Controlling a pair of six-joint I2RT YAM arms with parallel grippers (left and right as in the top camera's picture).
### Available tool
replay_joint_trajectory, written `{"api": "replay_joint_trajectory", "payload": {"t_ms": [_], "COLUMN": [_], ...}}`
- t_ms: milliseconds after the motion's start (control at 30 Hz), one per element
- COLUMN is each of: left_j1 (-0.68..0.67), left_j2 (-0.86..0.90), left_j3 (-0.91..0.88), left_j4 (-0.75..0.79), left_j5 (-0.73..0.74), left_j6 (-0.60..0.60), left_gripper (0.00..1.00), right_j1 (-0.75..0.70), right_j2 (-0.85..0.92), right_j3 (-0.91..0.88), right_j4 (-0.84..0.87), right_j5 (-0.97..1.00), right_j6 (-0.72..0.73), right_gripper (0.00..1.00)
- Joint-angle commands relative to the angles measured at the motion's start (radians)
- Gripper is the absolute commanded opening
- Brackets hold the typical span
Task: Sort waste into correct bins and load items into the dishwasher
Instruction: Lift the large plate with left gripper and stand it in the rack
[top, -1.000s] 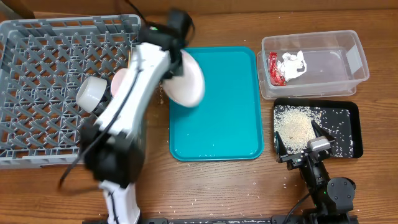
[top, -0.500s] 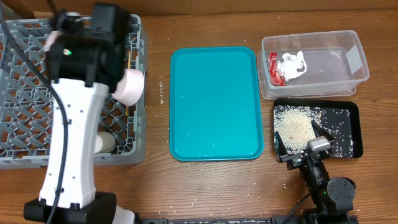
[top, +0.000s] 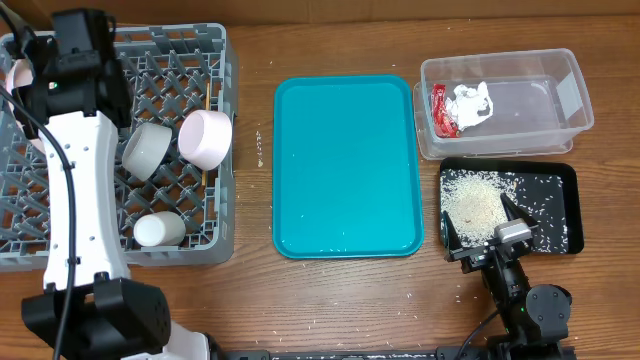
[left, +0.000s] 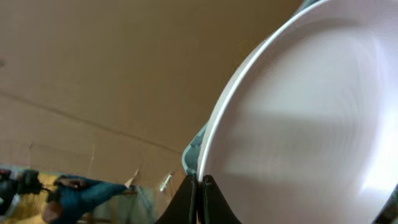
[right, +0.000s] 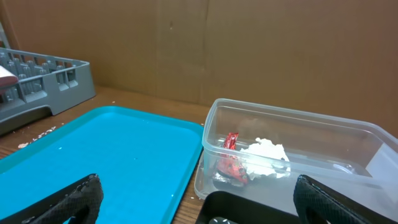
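Observation:
My left gripper (left: 200, 183) is shut on the rim of the large white plate (left: 298, 118). In the overhead view the plate (top: 14, 72) shows only as a sliver at the far left edge of the grey dish rack (top: 100, 252), under my left arm. A white bowl, a pink bowl, a small cup (top: 160, 229) and a wooden chopstick (top: 207, 100) lie in the rack. The clear tub (top: 530, 95) holds the red wrapper (top: 441, 108) and white tissue (top: 470, 103). The black tray (top: 560, 180) holds rice (top: 475, 205). My right gripper (top: 485, 235) is open and empty at that tray's front edge.
The teal serving tray (top: 345, 165) lies bare in the middle; it also shows in the right wrist view (right: 106, 155), with the tub (right: 292, 149) to the right of it. A few loose rice grains lie on the wooden table (top: 330, 300) near the trays. A cardboard wall stands at the back.
My left arm has swung left with the plate, from the teal tray's edge across the rack to its far left side. The right arm has not moved.

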Motion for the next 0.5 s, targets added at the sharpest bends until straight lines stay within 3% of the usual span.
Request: {"api": "replay_joint_trajectory", "payload": {"t_ms": [0, 200, 467], "left_j1": [0.039, 0.109, 0.159], "left_j2": [0.008, 0.026, 0.067], "left_j3": [-0.038, -0.08, -0.127], "left_j4": [0.079, 0.147, 0.177], "left_j5": [0.043, 0.264, 0.291], "left_j6": [0.168, 0.251, 0.251], "left_gripper": [0.04, 0.04, 0.04], "right_j1": [-0.001, -0.001, -0.001], "right_j2": [-0.012, -0.012, -0.012], "right_j3": [-0.011, -0.011, -0.011], "right_j4": [0.003, 0.003, 0.003], "right_j5": [0.01, 0.01, 0.01], "right_j6": [-0.003, -0.003, -0.003], "right_gripper": [1.0, 1.0, 1.0]}}
